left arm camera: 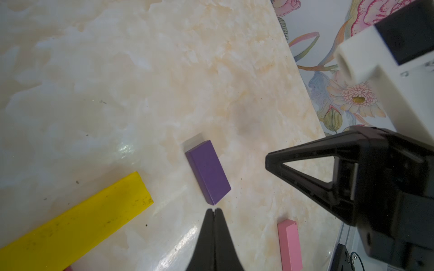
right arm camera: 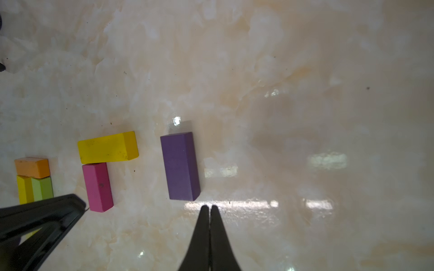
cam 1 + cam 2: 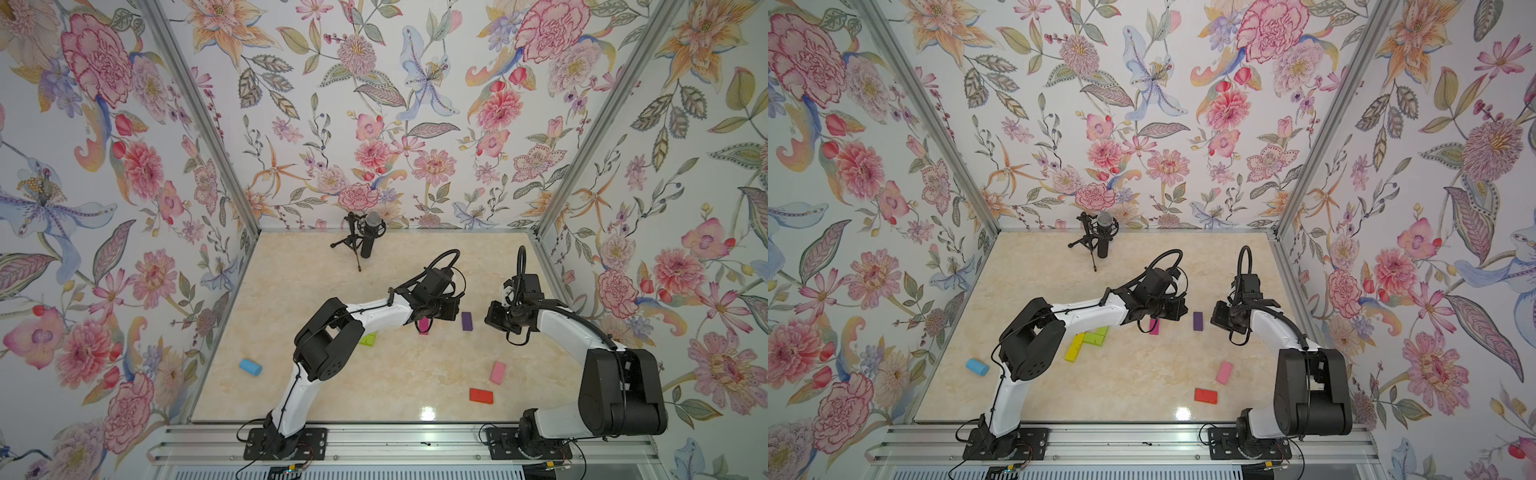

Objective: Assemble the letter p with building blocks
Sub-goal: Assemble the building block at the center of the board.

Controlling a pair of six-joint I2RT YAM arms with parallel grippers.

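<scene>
A lab recording booth: floral-wallpapered wall panels (image 3: 374, 104) enclose a cream marble-look bench (image 3: 395, 374), with white-and-black robot arms (image 3: 374, 309) bolted to a front aluminium rail (image 3: 395, 440) and a black tripod microphone (image 3: 370, 235).

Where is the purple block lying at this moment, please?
In both top views the purple block lies flat on the tabletop between the left gripper and the right gripper, with the magenta block to its left.

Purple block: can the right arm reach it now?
Probably yes. The purple block lies alone, nothing between it and the right gripper, whose shut tips sit just short; jaws must open first.
</scene>
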